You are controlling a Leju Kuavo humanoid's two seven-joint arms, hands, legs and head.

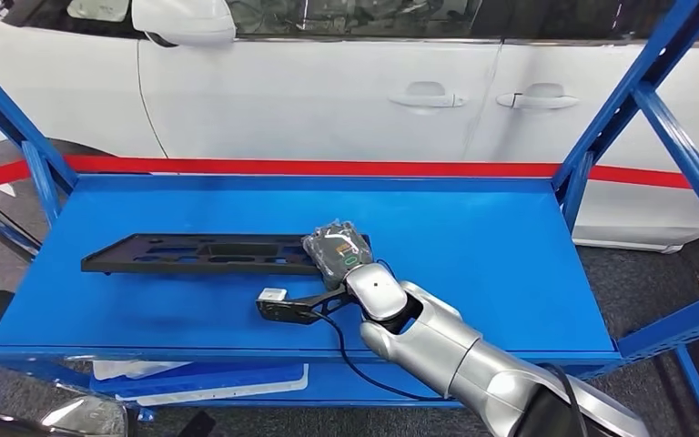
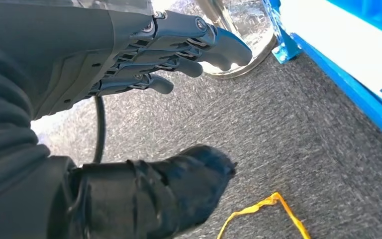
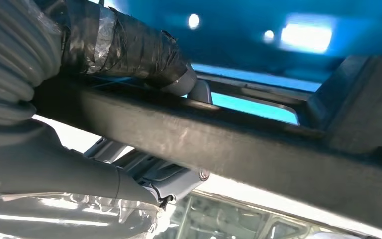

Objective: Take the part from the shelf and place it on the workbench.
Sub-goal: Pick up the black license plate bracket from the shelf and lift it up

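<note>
Nearest the camera, the silver right arm was seen rising from the lower right of the head view, its right hand (image 1: 339,250) set at the right end of the black part (image 1: 202,254). At the right wrist, a taped thumb (image 3: 129,50) was pressed on one face of the part's bar (image 3: 238,144) and darker fingers were curled under the opposite face, so the part was gripped. The left hand (image 2: 179,50) was seen hanging over grey carpet, its fingers loosely extended and apart, with nothing held.

The part was held tilted over the blue shelf (image 1: 473,237), left of centre. Its long axis ran left to right across the frame, parallel to the shelf's front edge, with the free end pointing toward the left upright.

It was judged to be a stiff, moulded plastic frame with open cut-outs, light for its length and not fragile. Held at one end, the far end could be expected to droop or swing; a hold nearer the middle would be better balanced. The smooth bar could slip if it were only lightly pinched.
</note>
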